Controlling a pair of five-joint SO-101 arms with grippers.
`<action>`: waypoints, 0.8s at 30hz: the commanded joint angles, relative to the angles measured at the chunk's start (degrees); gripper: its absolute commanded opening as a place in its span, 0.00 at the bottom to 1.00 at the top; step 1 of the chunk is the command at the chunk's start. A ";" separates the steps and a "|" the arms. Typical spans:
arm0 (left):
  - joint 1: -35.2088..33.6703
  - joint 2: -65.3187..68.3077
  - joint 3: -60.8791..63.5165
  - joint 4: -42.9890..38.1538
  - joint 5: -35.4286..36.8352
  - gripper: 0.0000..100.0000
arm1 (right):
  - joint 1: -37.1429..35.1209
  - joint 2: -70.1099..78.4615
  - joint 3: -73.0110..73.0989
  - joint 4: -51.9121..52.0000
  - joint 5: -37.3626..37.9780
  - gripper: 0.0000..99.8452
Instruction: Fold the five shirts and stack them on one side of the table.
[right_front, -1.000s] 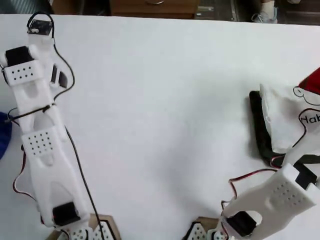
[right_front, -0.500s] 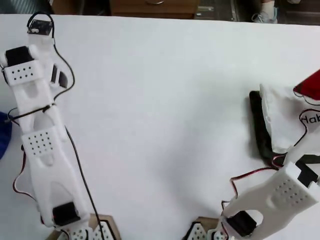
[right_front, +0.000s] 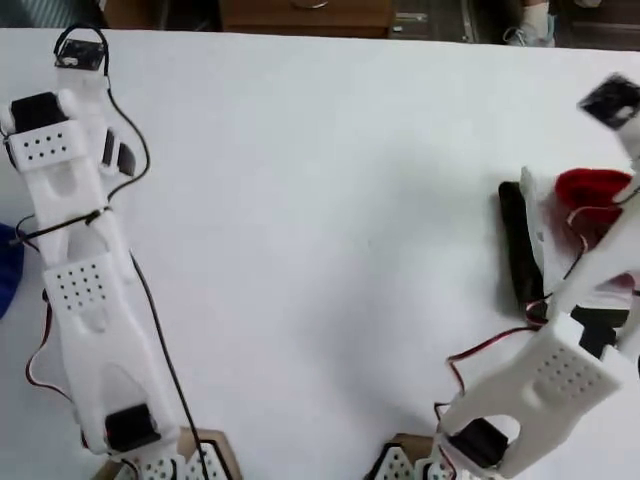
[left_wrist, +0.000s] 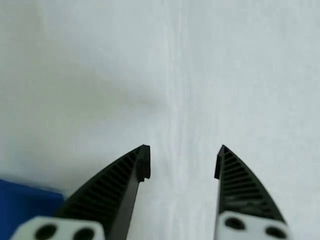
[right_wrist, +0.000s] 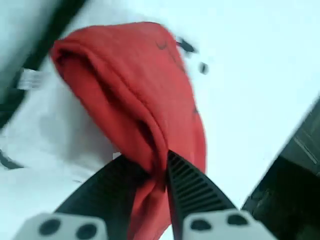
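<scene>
The right gripper (right_wrist: 160, 160) is clamped on a fold of the red shirt (right_wrist: 130, 90), its two ribbed black fingers (right_wrist: 192, 185) nearly together with a thin pinch of cloth between their tips. The rest of the soft, matte fabric rises ahead of the fingers in a rounded, hood-like hump with a deep crease down its near side. Under the hump lies the white shirt (right_wrist: 45, 125), smooth and folded flat. From the high view, the red bundle sits on top of that white shirt at the right side of the table (right_front: 330, 200). A black shirt (right_front: 518, 250) shows as a dark, narrow band along the stack's inner edge, under the white one. The right arm (right_front: 550, 380), white plastic with perforated panels and red and black wires, stretches from the near edge of the table out over the stack. On the other side, the left arm (right_front: 75, 270) lies extended along the left edge of the table. The left gripper (left_wrist: 182, 162) holds nothing, its pointed, ridged black fingers spread wide apart above the plain white tabletop. A piece of blue cloth (left_wrist: 25, 195) lies just beside one of those fingers, at the table's left edge, apart from the stack.
</scene>
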 joint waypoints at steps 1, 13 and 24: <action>0.44 -4.48 -2.07 0.88 -0.35 0.23 | -2.42 -2.24 -0.97 1.71 1.49 0.02; -1.76 -4.57 -2.15 0.88 -0.53 0.23 | -1.54 0.66 2.29 2.95 1.23 0.06; -0.79 -4.66 -2.15 0.88 -0.35 0.23 | -10.07 3.91 19.60 2.42 1.14 0.26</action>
